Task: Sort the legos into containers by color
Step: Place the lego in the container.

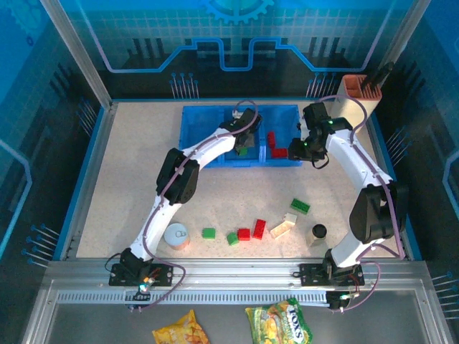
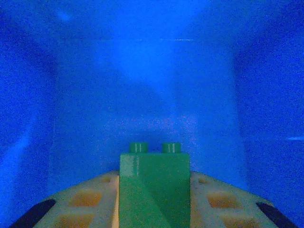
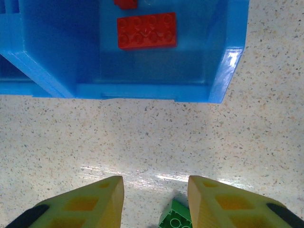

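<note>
While left gripper (image 2: pixel 154 184) hung inside blue bin (image 2: pixel 142 85), we saw it pinching green brick (image 2: pixel 153 166); right gripper (image 3: pixel 156 190) stood spread, empty, above table (image 3: pixel 142 133).

Beige speckled table (image 1: pixel 122 186). Blue bin (image 1: pixel 208 163) far-centre. Well in front of bin, L to R: white-orange tin (image 1: pixel 176 236), green lego (image 1: pixel 208 233), 2nd green (image 1: pixel 232 238), red lego (image 1: pixel 244 233), 2nd red (image 1: pixel 259 228), cream legos (image 1: pixel 280 229), black cyl. (image 1: pixel 318 231). Lone green (image 1: pixel 300 206) btwn row and bin's R end. Beige holder (image 1: pixel 355 89) beyond bin's R corner.
</note>
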